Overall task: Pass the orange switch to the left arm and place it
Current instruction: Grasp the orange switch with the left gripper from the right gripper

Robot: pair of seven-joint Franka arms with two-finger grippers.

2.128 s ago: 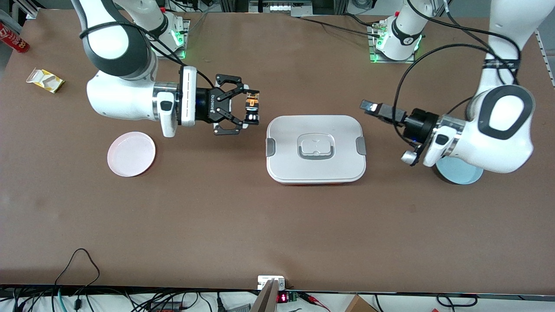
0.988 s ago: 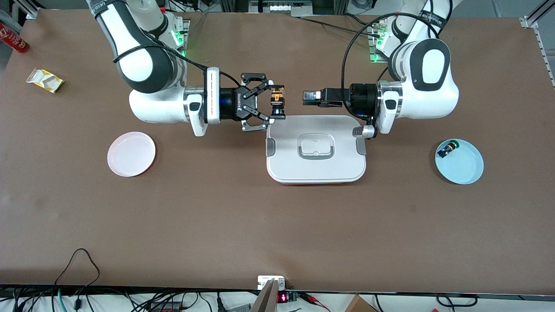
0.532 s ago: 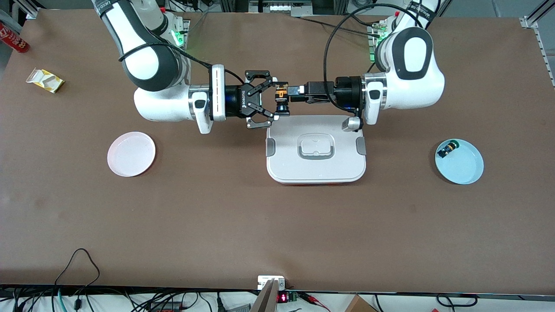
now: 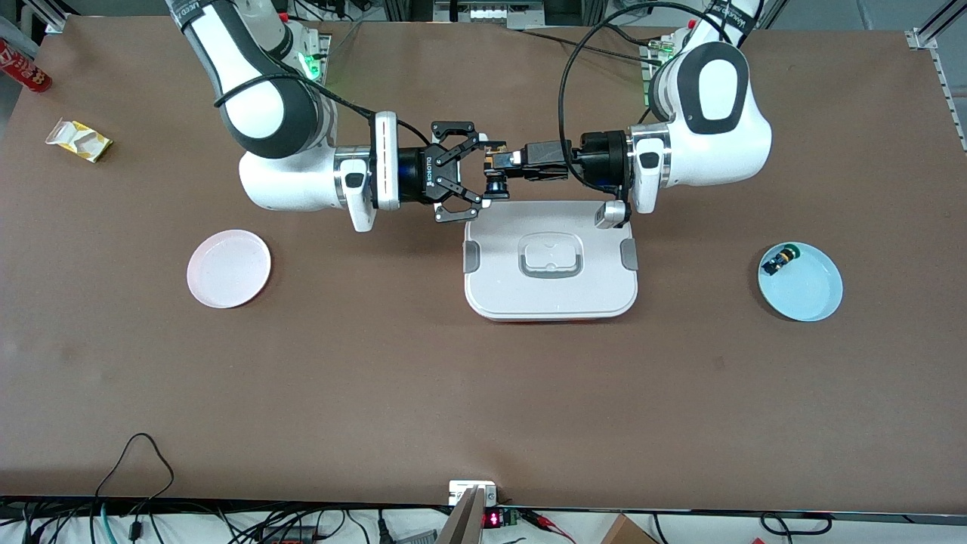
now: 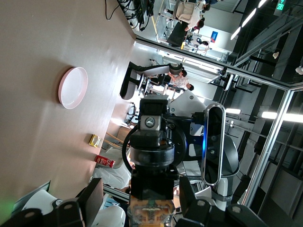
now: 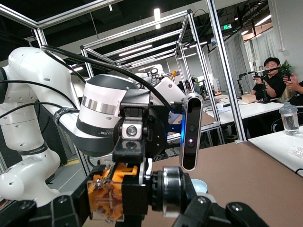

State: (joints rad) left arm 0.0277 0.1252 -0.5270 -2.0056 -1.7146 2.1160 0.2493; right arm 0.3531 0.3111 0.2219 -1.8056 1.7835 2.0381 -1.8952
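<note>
Hovering over the brown table (image 4: 378,393) beside the box (image 4: 550,261), my right gripper (image 4: 492,174) pinches the orange switch (image 4: 496,162); my left gripper (image 4: 517,162) half-spread around it.

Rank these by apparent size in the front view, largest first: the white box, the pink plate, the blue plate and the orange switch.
1. white box
2. pink plate and blue plate: look alike, so not ranked apart
3. orange switch: by far the smallest

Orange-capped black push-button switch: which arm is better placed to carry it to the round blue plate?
Left. The left gripper meets the switch, gripped by the right gripper, over the table beside the large white box; the blue plate lies toward the left arm's end.
</note>
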